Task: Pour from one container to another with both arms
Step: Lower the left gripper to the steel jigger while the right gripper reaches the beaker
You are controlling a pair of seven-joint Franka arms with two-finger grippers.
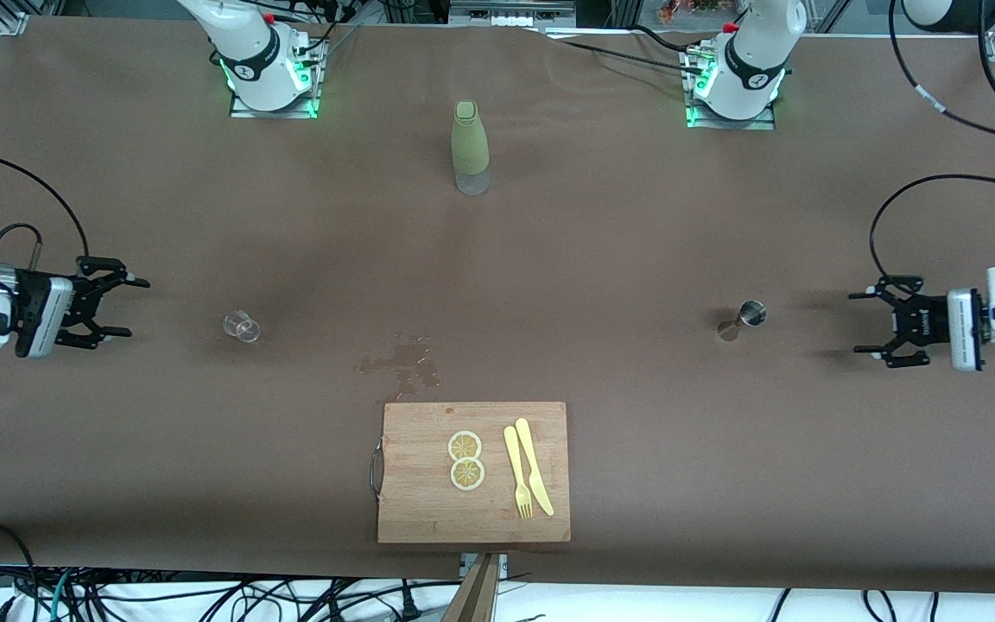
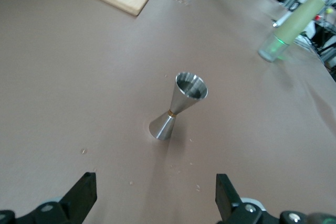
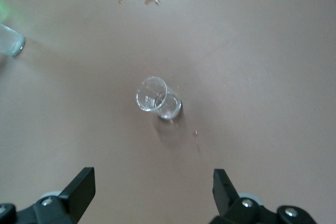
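Observation:
A steel hourglass-shaped jigger point(image 1: 742, 320) point(image 2: 179, 106) stands upright on the brown table toward the left arm's end. My left gripper point(image 1: 862, 323) point(image 2: 156, 195) hovers open and empty, pointed at the jigger, a hand's length short of it. A small clear glass point(image 1: 242, 326) point(image 3: 158, 98) stands toward the right arm's end. Facing that glass and well apart from it, my right gripper point(image 1: 136, 307) point(image 3: 154, 190) is open, nothing between its fingers.
A tall green bottle point(image 1: 470, 147) with a clear base stands midway between the two arm bases. A wooden cutting board point(image 1: 411, 510) near the front camera carries two lemon slices point(image 1: 465, 460), a yellow knife and a fork point(image 1: 518, 471). A spill point(image 1: 404, 362) lies beside the board.

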